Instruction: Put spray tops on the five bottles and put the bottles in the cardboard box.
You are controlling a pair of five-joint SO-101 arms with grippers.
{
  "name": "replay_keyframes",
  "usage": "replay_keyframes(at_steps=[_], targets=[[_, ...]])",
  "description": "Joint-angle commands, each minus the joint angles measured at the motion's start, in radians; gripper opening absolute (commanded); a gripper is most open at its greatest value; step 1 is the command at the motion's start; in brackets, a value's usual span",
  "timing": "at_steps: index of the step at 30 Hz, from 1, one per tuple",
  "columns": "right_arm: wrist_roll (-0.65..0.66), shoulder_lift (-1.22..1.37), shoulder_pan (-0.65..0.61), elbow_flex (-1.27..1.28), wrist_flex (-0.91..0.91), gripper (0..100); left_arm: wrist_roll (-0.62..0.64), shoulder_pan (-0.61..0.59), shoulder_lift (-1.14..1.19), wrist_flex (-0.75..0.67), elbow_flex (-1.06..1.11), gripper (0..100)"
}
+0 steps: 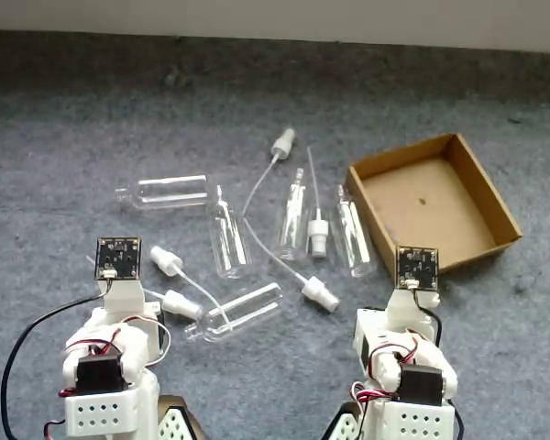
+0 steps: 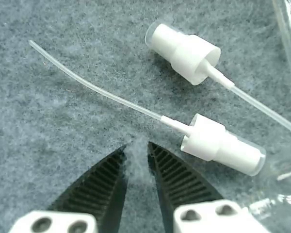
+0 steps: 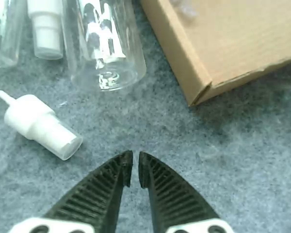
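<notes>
Five clear bottles lie uncapped on the grey carpet, among them bottle [image 1: 170, 192], bottle [image 1: 227, 238] and bottle [image 1: 236, 312]. Loose white spray tops with thin tubes lie among them, such as top [image 1: 282, 142] and top [image 1: 321, 293]. The cardboard box [image 1: 431, 202] stands empty at the right. My left gripper [image 2: 136, 147] is shut on nothing, just short of a spray top [image 2: 220, 144], with another top [image 2: 184, 51] farther off. My right gripper [image 3: 135, 156] is shut and empty, near a spray top [image 3: 41, 126], a bottle base [image 3: 106, 43] and the box corner [image 3: 199, 92].
Both arm bases sit at the near edge, left arm [image 1: 110, 367] and right arm [image 1: 408, 367]. A black cable [image 1: 18, 348] loops beside the left arm. Bare carpet stretches behind the bottles and to the far left.
</notes>
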Motion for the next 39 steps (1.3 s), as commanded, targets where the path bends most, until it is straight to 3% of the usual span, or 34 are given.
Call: replay_keyframes(at_steps=[1,23,35,37,39], targets=[[-0.011,-0.007,-0.01,0.14,-0.021,0.9,0.006,-0.015,-0.013,0.005,0.021,0],[-0.008,-0.007,-0.025,0.14,-0.033,1.1,0.006,-0.015,-0.013,0.005,0.021,0],[-0.002,-0.007,0.031,0.131,-0.335,1.3,0.006,-0.015,-0.013,0.005,0.021,0],[0.038,-0.007,0.062,0.13,-0.344,1.3,0.006,-0.015,-0.013,0.005,0.021,0],[0.17,-0.007,0.084,0.105,-0.341,1.3,0.006,-0.015,-0.013,0.005,0.021,0]])
